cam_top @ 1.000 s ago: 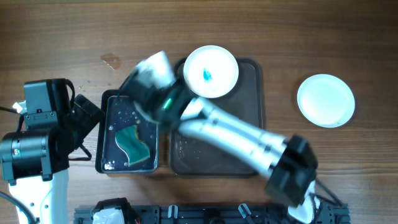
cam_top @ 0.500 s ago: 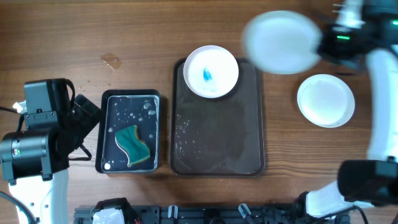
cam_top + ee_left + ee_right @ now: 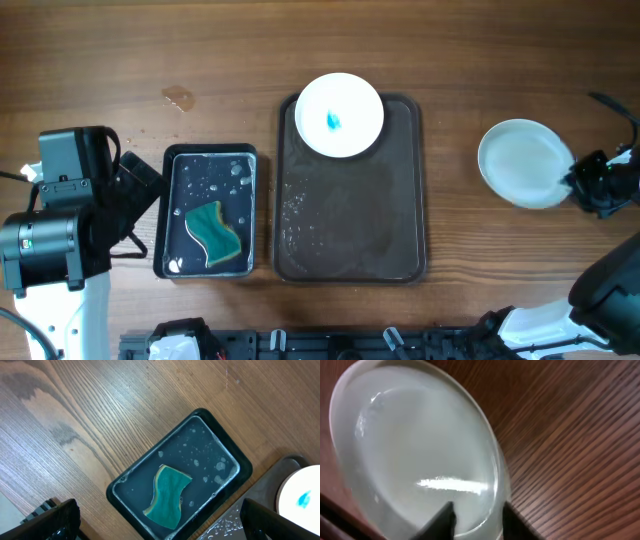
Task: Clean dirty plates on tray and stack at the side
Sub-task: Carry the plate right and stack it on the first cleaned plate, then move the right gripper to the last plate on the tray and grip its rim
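Note:
A white plate (image 3: 340, 115) with a blue smear at its centre lies at the far end of the dark brown tray (image 3: 350, 230). A plain white plate (image 3: 523, 162) rests on the wooden table to the right of the tray. My right gripper (image 3: 585, 186) is at this plate's right rim. In the right wrist view its jaws (image 3: 477, 522) stand apart astride the rim of the plain plate (image 3: 415, 455), one finger inside, one outside. My left gripper (image 3: 162, 527) hangs wide open over the table just left of the black container, holding nothing.
A black rectangular container (image 3: 208, 212) with water and the teal sponge (image 3: 215, 232) stands left of the tray. A small wet spot (image 3: 178, 97) marks the table at the far left. Water drops lie on the tray's floor.
My right arm swung from the black container across the tray with a white plate, brought it down on the plate at the right, and its jaws have come apart. The left arm stayed still.

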Robot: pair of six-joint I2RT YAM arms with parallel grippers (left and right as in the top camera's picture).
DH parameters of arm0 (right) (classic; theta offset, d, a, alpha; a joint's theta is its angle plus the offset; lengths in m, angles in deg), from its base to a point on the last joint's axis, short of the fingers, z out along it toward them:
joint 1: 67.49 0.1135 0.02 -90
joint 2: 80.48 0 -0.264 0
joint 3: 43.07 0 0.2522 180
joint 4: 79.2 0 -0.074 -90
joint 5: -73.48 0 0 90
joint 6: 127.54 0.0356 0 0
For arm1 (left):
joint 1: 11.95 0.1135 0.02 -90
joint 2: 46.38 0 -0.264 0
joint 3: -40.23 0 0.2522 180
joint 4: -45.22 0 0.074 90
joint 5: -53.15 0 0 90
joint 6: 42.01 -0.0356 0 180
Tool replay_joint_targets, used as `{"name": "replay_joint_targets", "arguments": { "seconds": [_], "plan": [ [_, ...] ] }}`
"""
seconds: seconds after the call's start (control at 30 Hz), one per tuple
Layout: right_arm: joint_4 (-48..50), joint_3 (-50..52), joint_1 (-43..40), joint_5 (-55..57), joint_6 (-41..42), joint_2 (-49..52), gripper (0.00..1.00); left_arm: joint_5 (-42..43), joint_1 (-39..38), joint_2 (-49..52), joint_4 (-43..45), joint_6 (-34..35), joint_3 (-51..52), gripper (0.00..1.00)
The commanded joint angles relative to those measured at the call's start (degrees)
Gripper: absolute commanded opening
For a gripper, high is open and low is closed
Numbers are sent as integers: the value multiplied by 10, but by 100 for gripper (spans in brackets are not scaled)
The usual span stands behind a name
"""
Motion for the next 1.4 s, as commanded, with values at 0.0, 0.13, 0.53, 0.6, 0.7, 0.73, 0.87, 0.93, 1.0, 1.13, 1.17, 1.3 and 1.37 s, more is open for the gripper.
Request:
{"name": "replay_joint_targets", "arguments": {
  "seconds": [0.0, 0.13, 0.53, 0.6, 0.7, 0.73, 0.87, 0.93, 1.0, 1.13, 1.17, 1.3, 1.37],
  "plan": [
    [-4, -9, 23, -59, -22, -46, 51, -3, 2, -4, 1, -7, -8, 100],
    [-13, -36, 123, -183, -86, -167, 58, -3, 2, -4, 1, -7, -8, 100],
    [140, -53, 593, 182, -128, -43, 67, -3, 2, -4, 1, -7, -8, 100],
    [200, -53, 585, 162, -141, 27, 66, -3, 2, -4, 1, -7, -8, 100],
    [283, -53, 574, 83, -144, 95, 66, -3, 2, -4, 1, -7, -8, 100],
    [307, -53, 570, 76, -134, 113, 66, -3, 2, -4, 1, -7, -8, 100],
    [360, -53, 559, 51, -52, 167, 51, -3, 2, -4, 1, -7, -8, 100],
    [369, -53, 559, 34, -51, 184, 37, -3, 2, -4, 1, -7, -8, 100],
    [355, -52, 560, 27, -50, 192, 15, -3, 2, -4, 1, -7, -8, 100],
    [287, -52, 550, 34, -9, 166, 4, -3, 2, -4, 1, -7, -8, 100],
    [268, -52, 547, 34, 5, 150, 4, -3, 2, -4, 1, -7, -8, 100],
    [177, -52, 540, 34, 10, 25, 4, -3, 2, -4, 1, -7, -8, 100],
    [129, -52, 541, 29, 10, -41, 4, -3, 2, -4, 1, -7, -8, 100]
  ]
}}
